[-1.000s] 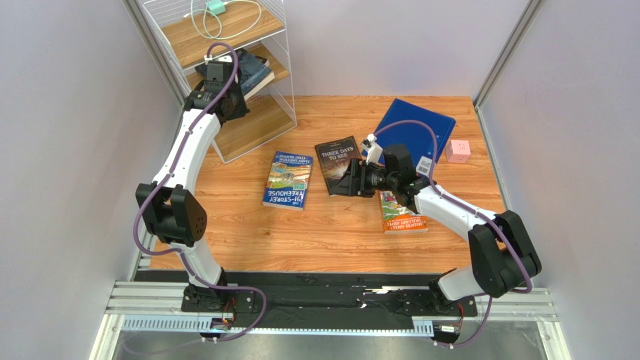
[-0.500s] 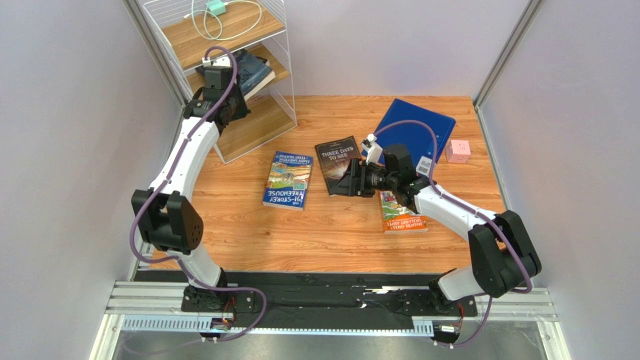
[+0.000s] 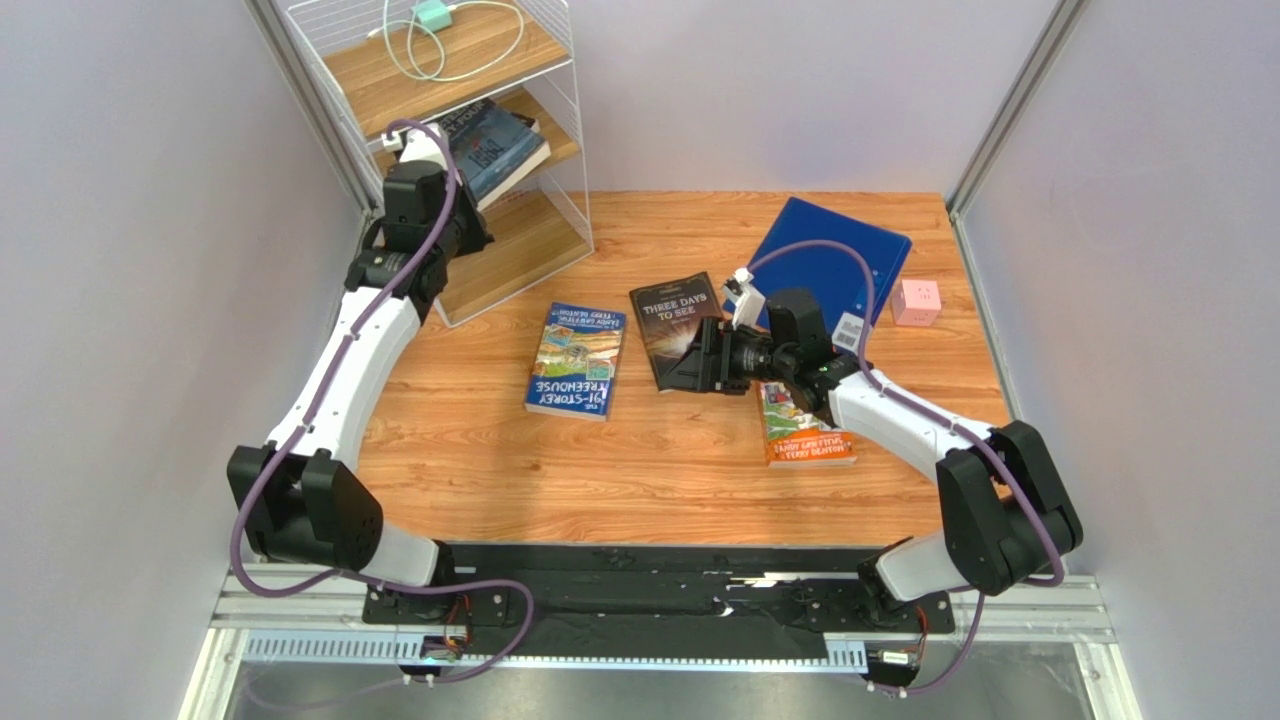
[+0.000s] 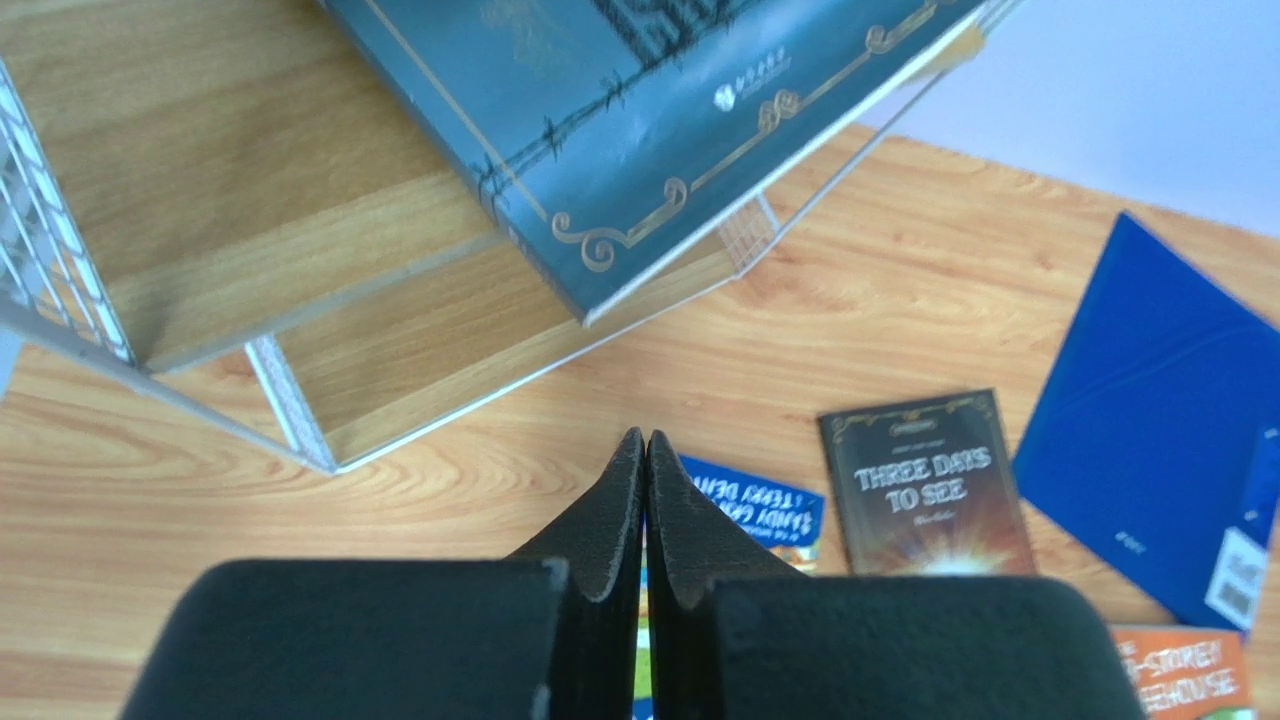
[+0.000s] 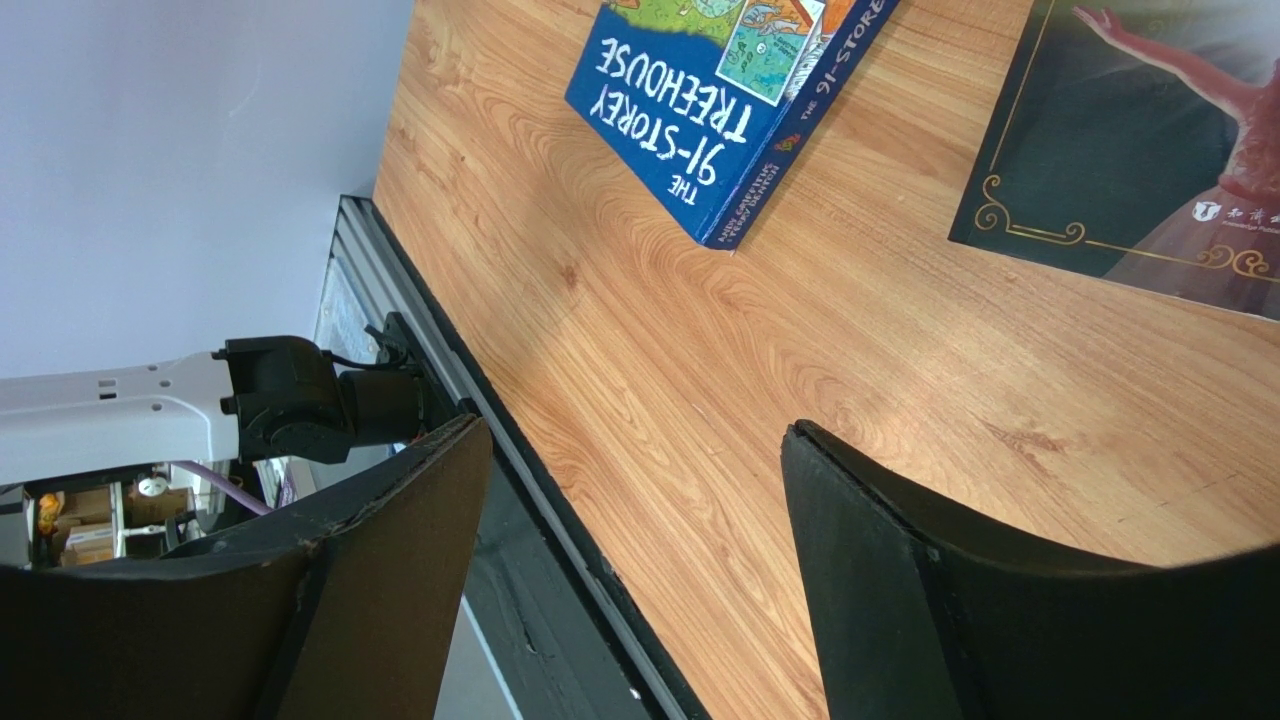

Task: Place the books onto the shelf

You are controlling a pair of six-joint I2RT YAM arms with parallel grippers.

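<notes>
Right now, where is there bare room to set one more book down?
The bottom board of the shelf is bare. So is the table's near strip, between the blue book and the arm bases. Crowded: Three Days to See, right gripper, orange book and folder lie close together.

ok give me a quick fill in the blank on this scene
The left claw is ____.
The right claw is ____.
On the shelf, the dark book lies on the ____ board.
The 91-Storey Treehouse book has a ____ cover.
Missing: shut; open; middle; blue
</notes>
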